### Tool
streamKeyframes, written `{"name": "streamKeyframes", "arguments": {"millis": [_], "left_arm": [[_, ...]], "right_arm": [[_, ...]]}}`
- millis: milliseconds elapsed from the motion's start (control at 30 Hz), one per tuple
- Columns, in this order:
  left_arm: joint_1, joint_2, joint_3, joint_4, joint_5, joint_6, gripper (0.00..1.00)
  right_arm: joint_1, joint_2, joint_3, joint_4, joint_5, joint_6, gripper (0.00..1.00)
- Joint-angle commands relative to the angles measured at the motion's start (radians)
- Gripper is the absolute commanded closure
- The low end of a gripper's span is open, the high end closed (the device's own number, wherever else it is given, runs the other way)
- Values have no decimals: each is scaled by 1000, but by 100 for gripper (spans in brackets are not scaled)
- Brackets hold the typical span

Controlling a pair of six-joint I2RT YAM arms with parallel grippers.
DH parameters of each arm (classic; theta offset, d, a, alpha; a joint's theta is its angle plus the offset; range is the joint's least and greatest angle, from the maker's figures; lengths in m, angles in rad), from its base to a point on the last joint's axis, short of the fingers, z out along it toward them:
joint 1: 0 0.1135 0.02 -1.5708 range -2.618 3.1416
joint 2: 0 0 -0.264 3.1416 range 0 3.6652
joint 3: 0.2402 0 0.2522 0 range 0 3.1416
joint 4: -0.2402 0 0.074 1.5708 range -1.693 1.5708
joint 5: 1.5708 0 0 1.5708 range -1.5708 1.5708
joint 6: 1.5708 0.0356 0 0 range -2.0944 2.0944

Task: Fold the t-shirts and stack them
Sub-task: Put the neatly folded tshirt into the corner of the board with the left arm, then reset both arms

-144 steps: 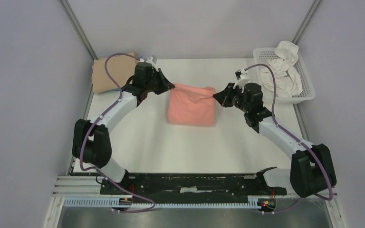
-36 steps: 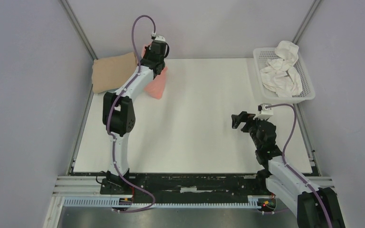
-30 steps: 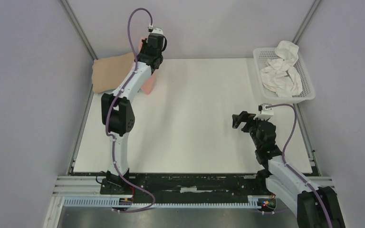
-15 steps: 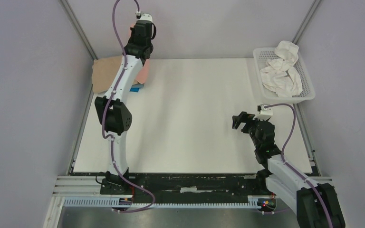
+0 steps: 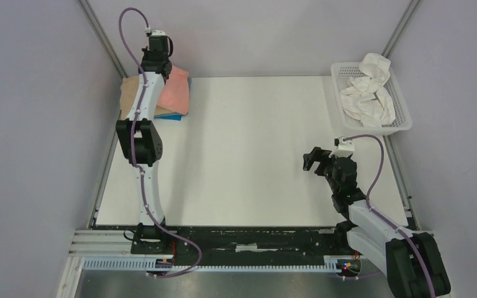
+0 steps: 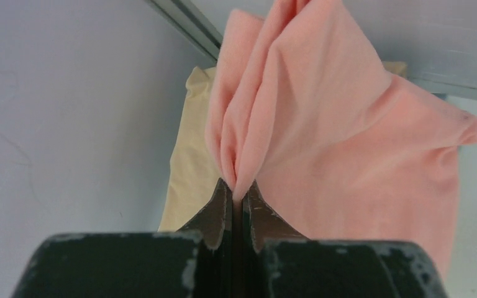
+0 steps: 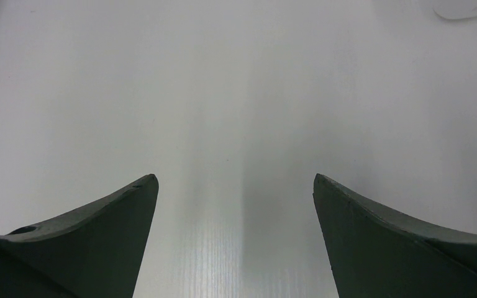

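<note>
Swinging from mid-table to the far-left corner, the left gripper stays pinched on the folded pink shirt, which now hangs over the tan shirt, a blue shirt peeking beneath; stacking looks nearly done. The right gripper, jaws wide, has drawn back over the white table. A mesh basket of white cloths sits far right, with grey walls around.

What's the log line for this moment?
left claw: shut on pink t-shirt, over tan t-shirt and blue t-shirt | right claw: open, empty, above table
</note>
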Motion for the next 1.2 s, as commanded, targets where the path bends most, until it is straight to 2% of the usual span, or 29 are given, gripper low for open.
{"name": "streamKeyframes", "arguments": {"millis": [0,333,367,400,433,467,600,667,833,1000,1100,1167], "left_arm": [[92,29,52,86,57,-73,98],[170,105,20,205,31,-83,97],[172,112,13,218,12,-85,92],[174,116,13,222,9,-86,73],[174,119,13,221,11,-85,41],[174,117,10,219,20,-85,22],[172,78,6,207,-8,-123,21],[170,31,-17,184,32,-177,20],[114,-105,-178,186,99,-252,19],[72,-317,-440,211,285,-430,18],[-11,-488,-648,278,415,-492,17],[-76,-591,-773,316,425,-491,18]], "right_arm": [[0,16,43,29,20,1,2],[1,60,62,23,30,-7,2],[0,64,61,27,30,-9,2],[0,68,65,24,33,-14,2],[1,70,69,18,40,-18,2],[1,73,75,9,45,-20,2],[1,62,87,-15,46,-23,2],[0,46,88,-31,45,-20,2],[1,-38,73,-78,30,-10,2],[1,-126,59,-165,13,-12,2],[0,-195,23,-195,-8,0,2],[1,-256,-24,-198,-48,8,2]]}}
